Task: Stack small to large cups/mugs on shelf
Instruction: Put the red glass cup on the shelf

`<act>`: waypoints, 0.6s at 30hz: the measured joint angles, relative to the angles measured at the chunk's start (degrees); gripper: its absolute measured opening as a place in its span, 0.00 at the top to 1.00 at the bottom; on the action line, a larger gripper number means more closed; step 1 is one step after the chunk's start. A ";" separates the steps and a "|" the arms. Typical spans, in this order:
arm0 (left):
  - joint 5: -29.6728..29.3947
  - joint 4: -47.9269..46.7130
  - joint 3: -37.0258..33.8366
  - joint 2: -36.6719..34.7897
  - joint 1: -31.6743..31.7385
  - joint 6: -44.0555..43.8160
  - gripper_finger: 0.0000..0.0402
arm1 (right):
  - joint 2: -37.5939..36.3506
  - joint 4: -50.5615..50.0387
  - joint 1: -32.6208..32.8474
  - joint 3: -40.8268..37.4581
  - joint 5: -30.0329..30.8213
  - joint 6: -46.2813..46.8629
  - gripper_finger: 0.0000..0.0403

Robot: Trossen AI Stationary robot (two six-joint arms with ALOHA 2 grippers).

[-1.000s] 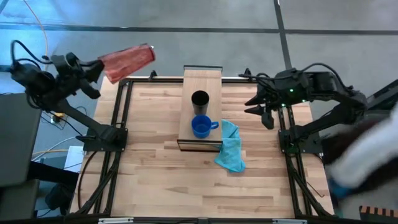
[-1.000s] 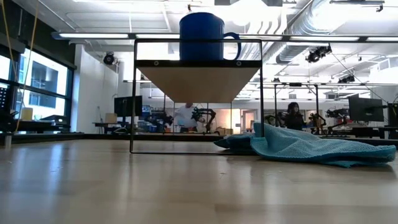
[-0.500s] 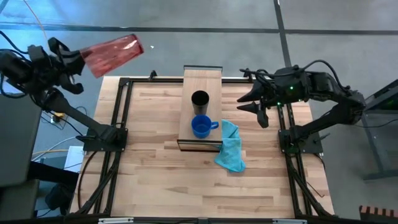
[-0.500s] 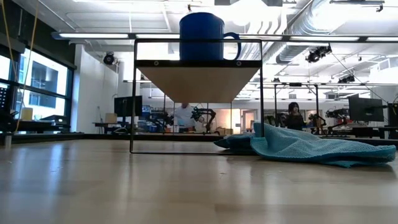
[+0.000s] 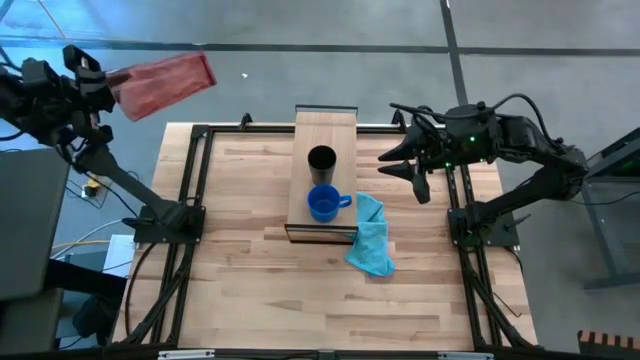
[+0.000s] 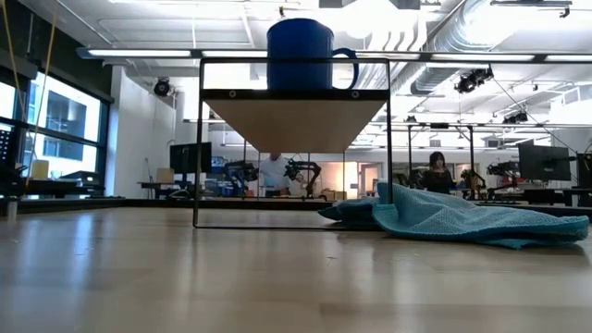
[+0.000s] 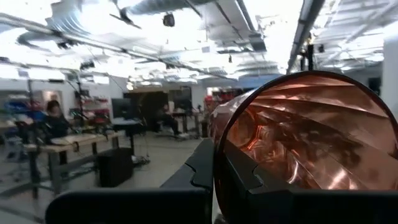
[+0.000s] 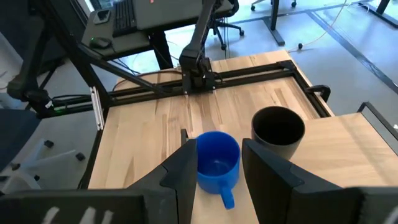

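The translucent red-orange tumbler (image 5: 165, 82) is carried in the air beyond the table's far left corner by my left gripper (image 5: 108, 82), which is shut on it; its round end (image 7: 305, 149) fills the left wrist view. The blue mug (image 5: 322, 203) (image 6: 301, 54) and the black cup (image 5: 321, 160) stand upright on their bases on the light-wood shelf (image 5: 325, 128) (image 6: 294, 116), the mug nearer. My right gripper (image 5: 392, 165) hovers open, to the right of the shelf. In its wrist view the mug (image 8: 217, 163) and the cup (image 8: 278, 130) lie ahead of its fingers. My left gripper holds the tumbler by the rim of one end (image 7: 219, 155). One dark finger (image 7: 200, 168) lies outside the wall and the other (image 7: 252, 186) seems to be inside it. The tumbler is lifted clear, lying almost level, its free end toward the table's right.
A light-blue cloth (image 5: 370, 235) (image 6: 453, 217) lies crumpled on the tabletop just right of the shelf's near end. The black shelf frame (image 6: 199, 139) stands on the slatted wood. People sit at desks in the room beyond.
My left arm has swung the tumbler up and farther left, away from the table's far left corner, and tipped it closer to level. My right gripper has moved a little left toward the shelf, staying open. A blurred figure at the table's right has left the high view.
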 joint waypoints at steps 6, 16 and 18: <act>-8.34 -1.20 0.25 0.00 -10.60 0.01 1.00 | 0.00 0.81 0.00 0.00 0.00 -0.64 0.71; -25.67 0.42 3.92 0.02 -30.78 3.44 1.00 | 0.00 1.14 0.00 0.00 0.00 -1.03 0.71; -30.00 0.38 5.00 0.02 -34.57 3.83 1.00 | 0.00 1.12 0.00 0.00 0.00 -1.03 0.71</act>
